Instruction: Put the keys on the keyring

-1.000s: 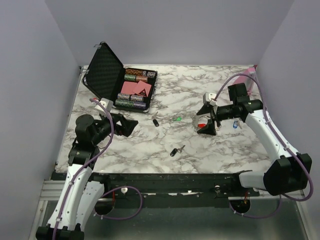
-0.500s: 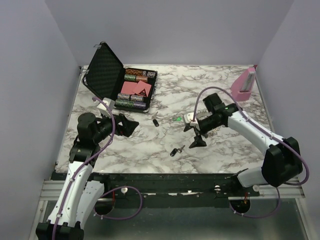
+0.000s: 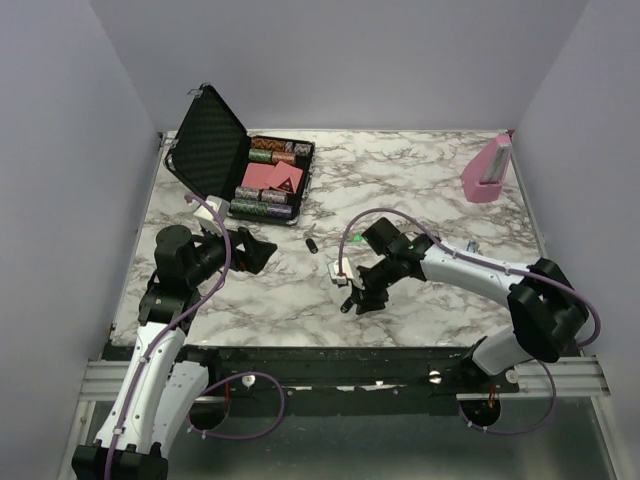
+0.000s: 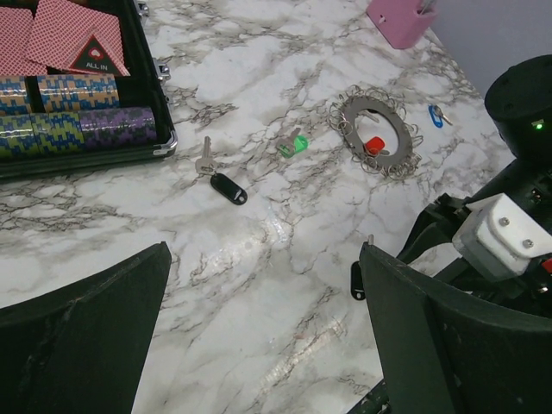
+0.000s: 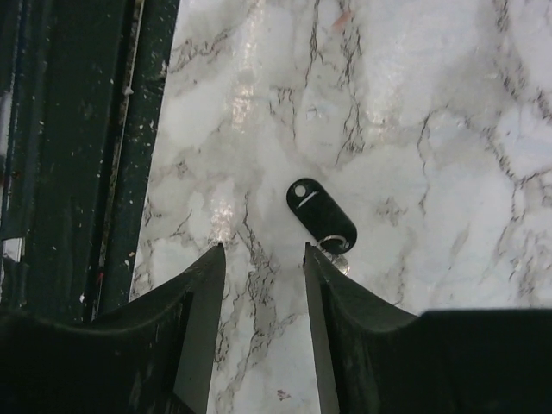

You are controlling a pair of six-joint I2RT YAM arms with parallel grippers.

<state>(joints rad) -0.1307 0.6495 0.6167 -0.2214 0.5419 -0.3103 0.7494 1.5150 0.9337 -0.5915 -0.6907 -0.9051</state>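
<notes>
Keyring (image 4: 338, 128): left wrist only | left end effector (image 4: 263, 259) wide | right end effector (image 5: 263, 254) narrow

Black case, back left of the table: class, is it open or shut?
Open. The black case has its lid raised, and poker chips and red cards inside lie in view.

Pale lilac walls (image 3: 350, 60) close in the back and both sides, plain and evenly lit. The tabletop (image 3: 420, 165) is white with grey marble veining, glossy, with soft glare near its middle. A black rail (image 3: 330, 358) runs along the near edge, dull grey floor (image 3: 400, 450) below it.
</notes>
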